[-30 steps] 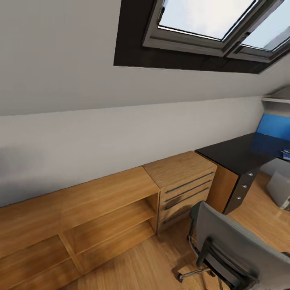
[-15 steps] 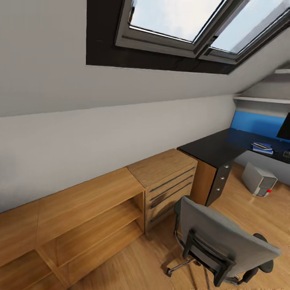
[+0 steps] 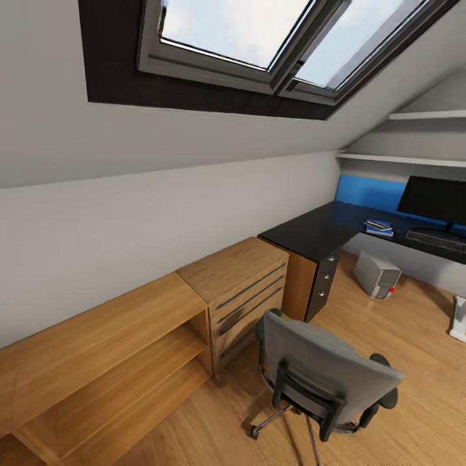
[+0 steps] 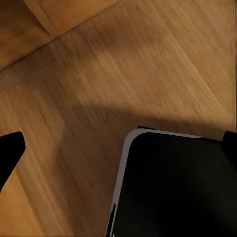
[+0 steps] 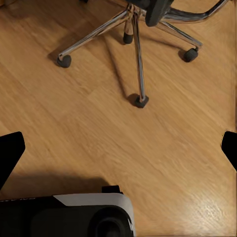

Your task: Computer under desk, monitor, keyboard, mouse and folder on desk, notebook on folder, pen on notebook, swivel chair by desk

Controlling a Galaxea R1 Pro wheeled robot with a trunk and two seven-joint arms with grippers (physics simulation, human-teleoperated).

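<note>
The grey swivel chair (image 3: 323, 374) stands on the wood floor with its back toward me, hiding its seat; the folder is hidden. Its wheeled base (image 5: 136, 49) lies ahead of my right gripper (image 5: 118, 148), which hangs open over bare floor. My left gripper (image 4: 118, 148) is open too, above the floor and my own dark base. At the far right is the black desk (image 3: 310, 234) with the monitor (image 3: 435, 200) and the keyboard (image 3: 435, 237) in front of it. A small flat dark-and-blue stack (image 3: 378, 226) lies left of them. The computer (image 3: 377, 274) sits under the desk. Mouse and pen are too small to make out.
Light-wood shelves (image 3: 110, 349) and a drawer chest (image 3: 239, 285) line the sloped wall left of the desk's black drawer unit (image 3: 323, 285). A blue wall panel (image 3: 369, 193) backs the desk. A white object (image 3: 458, 320) stands on the floor at the right edge. Open floor lies around the chair.
The head view has swung to the right, so everything slid left in the picture; the monitor, keyboard and whole computer came into view. The things themselves have not moved.
</note>
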